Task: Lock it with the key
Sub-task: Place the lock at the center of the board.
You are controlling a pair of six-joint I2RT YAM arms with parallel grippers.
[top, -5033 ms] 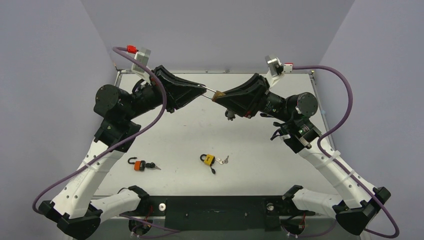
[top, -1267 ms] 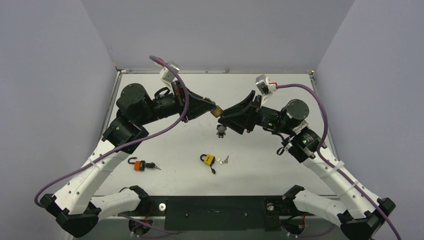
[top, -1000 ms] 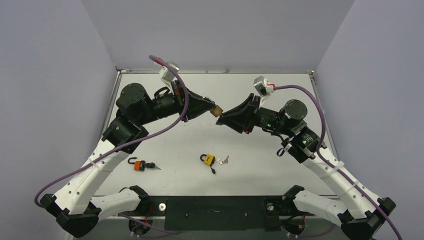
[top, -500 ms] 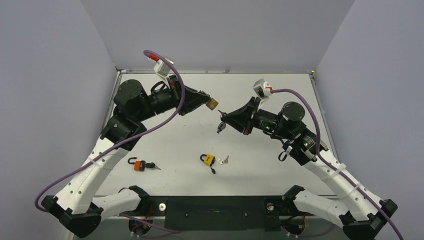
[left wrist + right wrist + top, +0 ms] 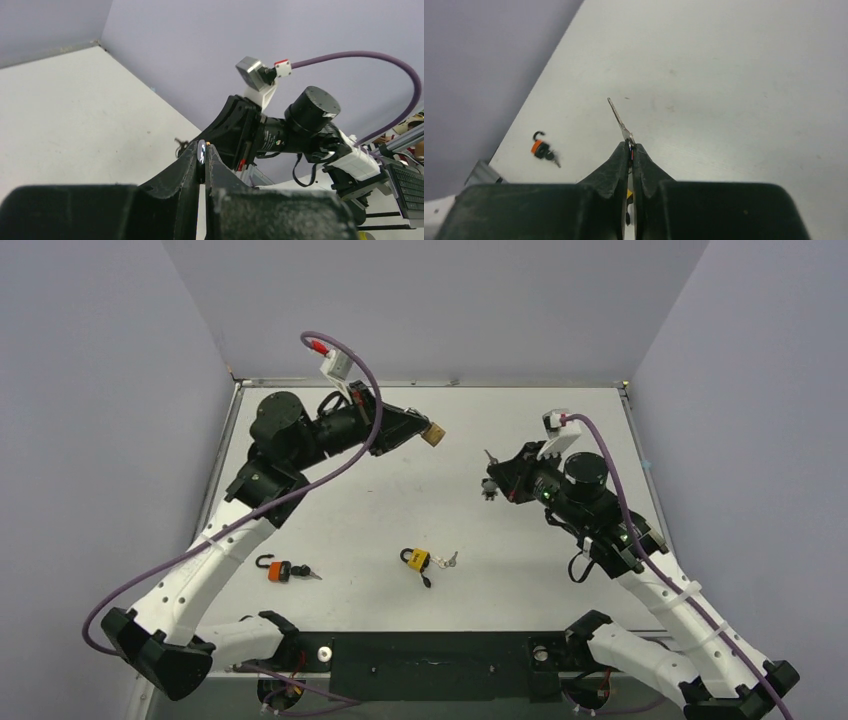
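My left gripper (image 5: 418,430) is shut on a small brass padlock (image 5: 433,434) and holds it in the air over the far middle of the table. In the left wrist view the jaws are closed on its silver shackle (image 5: 201,150); the body is hidden. My right gripper (image 5: 492,472) is shut on a silver key (image 5: 619,120), whose blade sticks out past the fingertips. Spare keys (image 5: 487,492) hang below it. The key and the padlock are well apart, with a gap between the two grippers.
An orange padlock (image 5: 278,570) with an open shackle and a key in it lies front left; it also shows in the right wrist view (image 5: 540,147). A yellow padlock (image 5: 416,560) with keys (image 5: 446,560) lies front centre. Grey walls enclose the table (image 5: 350,510).
The grippers were together with key at padlock; they have drawn apart. The right arm moved down and right with the key, and the left arm lowered the padlock slightly back.
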